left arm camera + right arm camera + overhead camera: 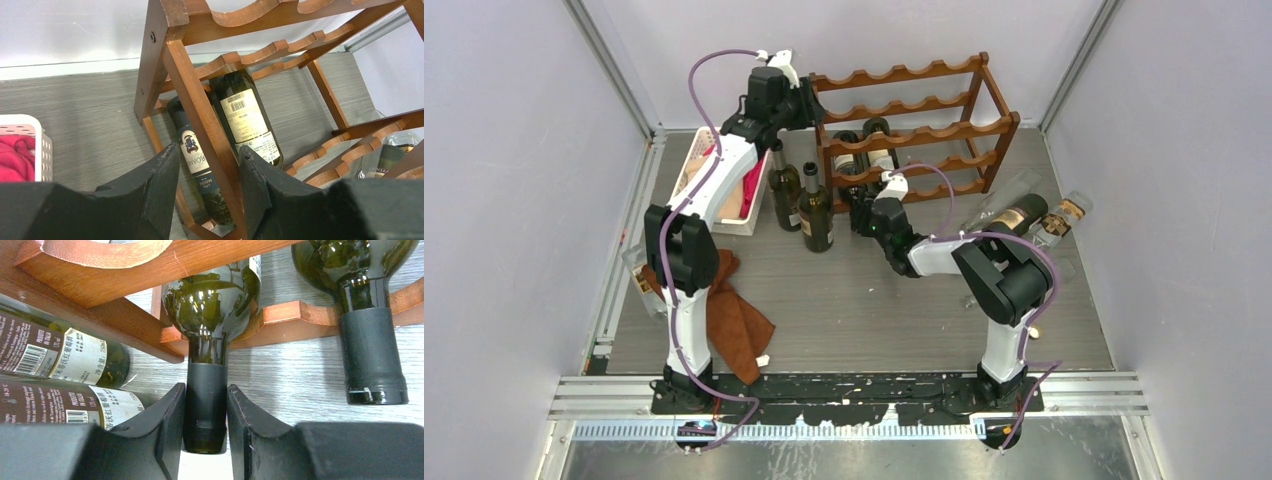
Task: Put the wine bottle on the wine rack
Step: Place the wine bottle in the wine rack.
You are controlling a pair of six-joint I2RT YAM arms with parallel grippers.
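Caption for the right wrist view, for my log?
Right claw grips the neck of a bottle lying in the rack, a second bottle racked beside it.

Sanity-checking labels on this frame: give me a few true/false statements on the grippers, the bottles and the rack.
1. The right gripper has its fingers on either side of a wine bottle at the neck. True.
2. The left gripper holds a bottle. False: its fingers straddle a post of the wine rack.
3. Two upright bottles stand on the table beside the white basket. True.
4. The rack's top tier holds bottles. False: it is bare; the bottles lie lower down.
5. The basket is empty. False: red cloth lies in it.
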